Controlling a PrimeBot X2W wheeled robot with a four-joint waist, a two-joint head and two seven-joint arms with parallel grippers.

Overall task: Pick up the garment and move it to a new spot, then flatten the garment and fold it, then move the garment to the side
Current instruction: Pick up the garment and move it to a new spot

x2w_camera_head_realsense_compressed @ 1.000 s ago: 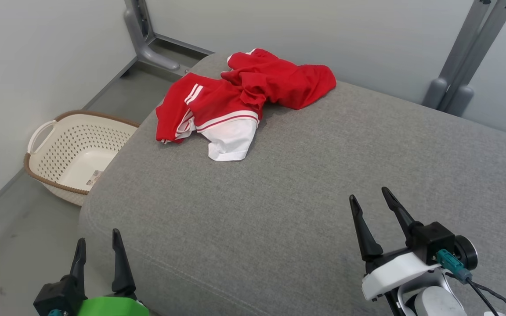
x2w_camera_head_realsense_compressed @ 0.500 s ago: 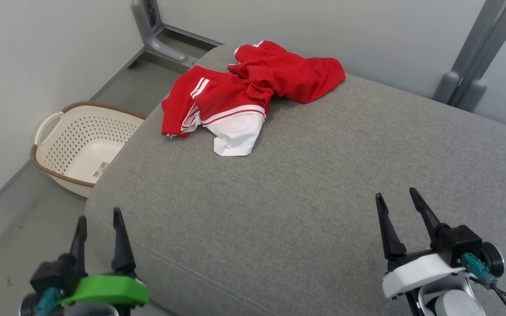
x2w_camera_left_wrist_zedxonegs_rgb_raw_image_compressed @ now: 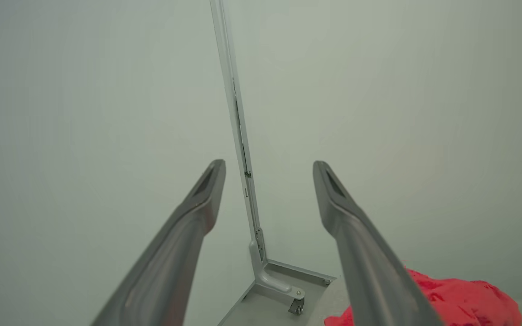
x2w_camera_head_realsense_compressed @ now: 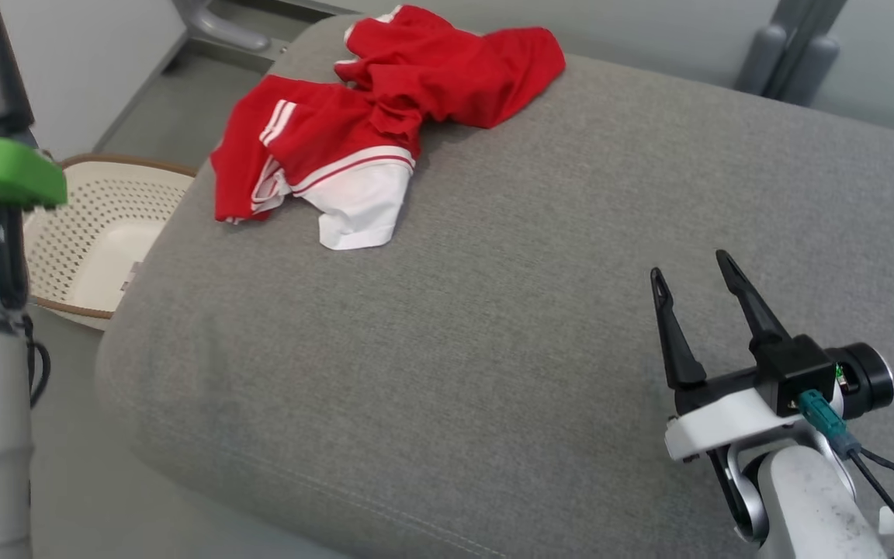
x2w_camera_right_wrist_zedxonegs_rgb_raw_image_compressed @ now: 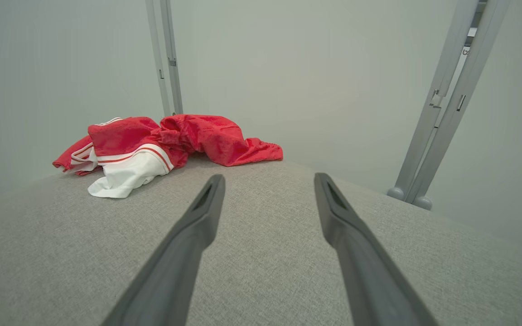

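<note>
garment (x2w_camera_head_realsense_compressed: 354,124): ahead-left of right gripper (x2w_camera_head_realsense_compressed: 687,262), well apart; long axis lies across
left gripper (x2w_camera_left_wrist_zedxonegs_rgb_raw_image_compressed: 268,165): nearer, I judge
jaws: both wide

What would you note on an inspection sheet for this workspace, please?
Surface: grey cushion, bare near the robot.
Job's things: red and white garment, crumpled at the far left corner, untouched.
Clutter: cream basket on the floor left of the cushion.
Pincers: left pincer open, raised, facing the wall; right pincer open over the cushion, holding nothing.
Cables: teal plug and black cable at the right wrist.
Surroundings: pale walls, grey metal posts.
</note>
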